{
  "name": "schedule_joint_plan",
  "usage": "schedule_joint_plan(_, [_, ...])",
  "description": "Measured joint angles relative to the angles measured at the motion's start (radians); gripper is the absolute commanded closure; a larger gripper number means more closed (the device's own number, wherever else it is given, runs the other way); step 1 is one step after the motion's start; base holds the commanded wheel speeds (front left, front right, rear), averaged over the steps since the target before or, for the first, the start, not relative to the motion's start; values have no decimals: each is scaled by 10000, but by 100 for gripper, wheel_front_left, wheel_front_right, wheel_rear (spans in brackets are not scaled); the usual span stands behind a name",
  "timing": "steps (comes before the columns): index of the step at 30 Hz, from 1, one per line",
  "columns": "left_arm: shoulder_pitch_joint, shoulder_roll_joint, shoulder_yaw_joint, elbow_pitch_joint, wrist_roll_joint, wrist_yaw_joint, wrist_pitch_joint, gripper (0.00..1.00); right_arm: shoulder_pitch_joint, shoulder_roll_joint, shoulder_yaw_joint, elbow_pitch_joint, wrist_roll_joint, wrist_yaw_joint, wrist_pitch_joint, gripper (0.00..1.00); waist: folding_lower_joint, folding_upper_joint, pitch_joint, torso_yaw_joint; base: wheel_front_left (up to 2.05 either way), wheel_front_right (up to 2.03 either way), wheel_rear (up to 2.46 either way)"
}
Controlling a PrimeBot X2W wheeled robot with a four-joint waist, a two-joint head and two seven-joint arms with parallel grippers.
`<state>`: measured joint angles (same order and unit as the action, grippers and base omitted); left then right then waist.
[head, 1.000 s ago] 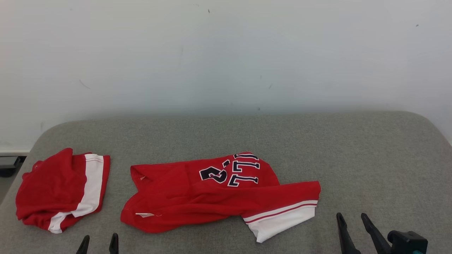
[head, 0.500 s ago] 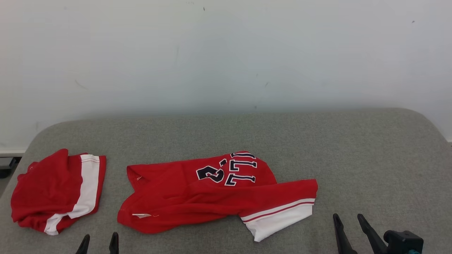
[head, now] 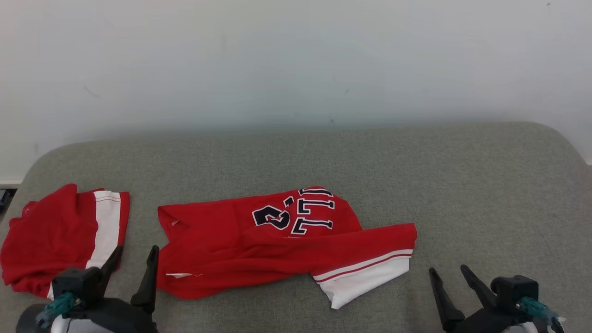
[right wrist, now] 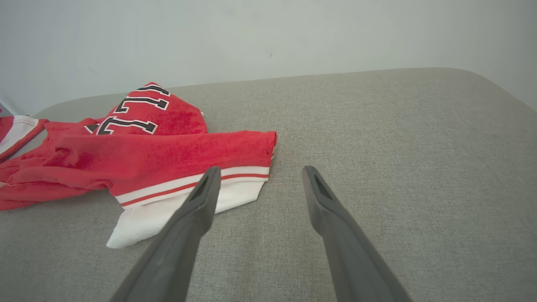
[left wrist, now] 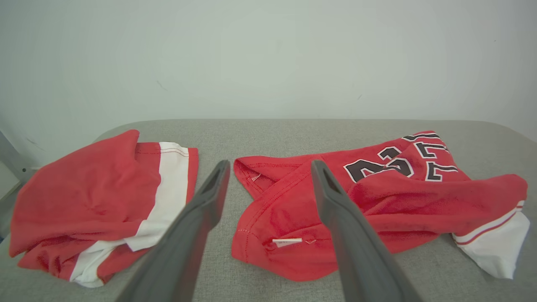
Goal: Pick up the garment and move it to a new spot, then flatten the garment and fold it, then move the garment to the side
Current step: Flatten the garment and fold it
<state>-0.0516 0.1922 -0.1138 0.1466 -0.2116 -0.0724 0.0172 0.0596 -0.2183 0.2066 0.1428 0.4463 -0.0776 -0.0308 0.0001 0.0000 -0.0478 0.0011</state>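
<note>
Currently, head view: I see the garment (head: pixel 277 249), red with dark numerals, lying crumpled on the grey table (head: pixel 462 185), its white-banded end toward my right. A second red-and-white piece (head: pixel 51 236) sits bunched at the table's left edge, partly hidden behind the left hand (head: pixel 137 252). That hand is spread and empty. The right hand (head: pixel 447 272) is spread too, near the white band and apart from it.

Left wrist view: the fingers frame the garment's left end. A small white tag is unreadable.

Right wrist view: one finger crosses in front of the white band. The garment's far end is cut off.
</note>
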Motion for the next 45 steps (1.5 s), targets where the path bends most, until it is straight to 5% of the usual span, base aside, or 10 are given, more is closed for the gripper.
schedule_joint_plan(8, [-1219, 100, -399, 1649, 483, -77, 1081, 0, -1257, -56, 560, 1007, 21, 437, 1348, 0, 1, 1, 667, -55, 0, 0, 0])
schedule_joint_plan(18, [-2882, 142, -696, 3198, 1152, 249, 2257, 0, -2571, 119, 907, 1929, 15, 422, 2677, 0, 2, 1, 1707, -103, 0, 0, 0])
schedule_joint_plan(29, [-3839, -199, -800, 4748, 1365, 635, 2727, 0, -3519, 504, 1158, 2708, -84, 410, 3047, 0, -1, 1, 2380, 137, 0, 0, 0])
schedule_joint_plan(45, [-4339, -280, -782, 5787, 1131, 176, 2401, 0, -3715, 594, 1095, 3333, 25, 527, 2934, 0, -1, 1, 2252, 238, 0, 0, 0])
